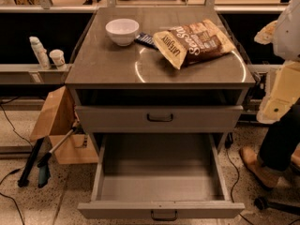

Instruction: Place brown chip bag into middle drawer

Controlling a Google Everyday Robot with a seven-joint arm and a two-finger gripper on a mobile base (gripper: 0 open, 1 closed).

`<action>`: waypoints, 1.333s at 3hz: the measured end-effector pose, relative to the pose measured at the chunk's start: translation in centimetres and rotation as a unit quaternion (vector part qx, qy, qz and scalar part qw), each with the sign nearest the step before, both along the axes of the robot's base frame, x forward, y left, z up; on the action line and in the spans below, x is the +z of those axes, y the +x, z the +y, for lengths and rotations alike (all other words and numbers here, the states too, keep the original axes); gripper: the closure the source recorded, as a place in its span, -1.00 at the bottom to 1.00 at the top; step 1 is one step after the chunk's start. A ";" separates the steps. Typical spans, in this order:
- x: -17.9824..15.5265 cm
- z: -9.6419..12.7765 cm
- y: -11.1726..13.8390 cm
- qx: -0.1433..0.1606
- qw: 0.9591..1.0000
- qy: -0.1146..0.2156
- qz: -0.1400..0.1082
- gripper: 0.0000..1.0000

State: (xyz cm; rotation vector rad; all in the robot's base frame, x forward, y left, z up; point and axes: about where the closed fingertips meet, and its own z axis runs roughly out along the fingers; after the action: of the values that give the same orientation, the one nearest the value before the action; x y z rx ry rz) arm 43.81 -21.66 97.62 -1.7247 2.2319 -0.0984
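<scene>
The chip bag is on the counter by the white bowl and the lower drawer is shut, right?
No, the camera view shows the lower drawer pulled open. The chip bag does lie on the counter by the white bowl. The gripper is in view.

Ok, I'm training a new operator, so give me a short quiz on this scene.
1. True or false: the middle drawer is pulled open and holds nothing.
2. The brown chip bag lies: A) in the drawer; B) on the cabinet top, right of the white bowl; C) on the floor.
3. Where is the gripper?
Key: 1 true; 2 B; 3 the gripper is at the right edge of the view.
</scene>
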 end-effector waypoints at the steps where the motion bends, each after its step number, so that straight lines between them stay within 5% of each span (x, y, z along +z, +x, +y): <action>1: 0.0 0.0 0.0 0.000 1.000 0.000 0.000 -1.00; 4: 1.8 -0.4 2.3 0.062 0.997 0.023 -0.030 -1.00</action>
State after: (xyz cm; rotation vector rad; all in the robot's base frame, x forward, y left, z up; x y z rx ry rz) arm 46.12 -22.02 99.41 -1.8062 2.0644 -0.0696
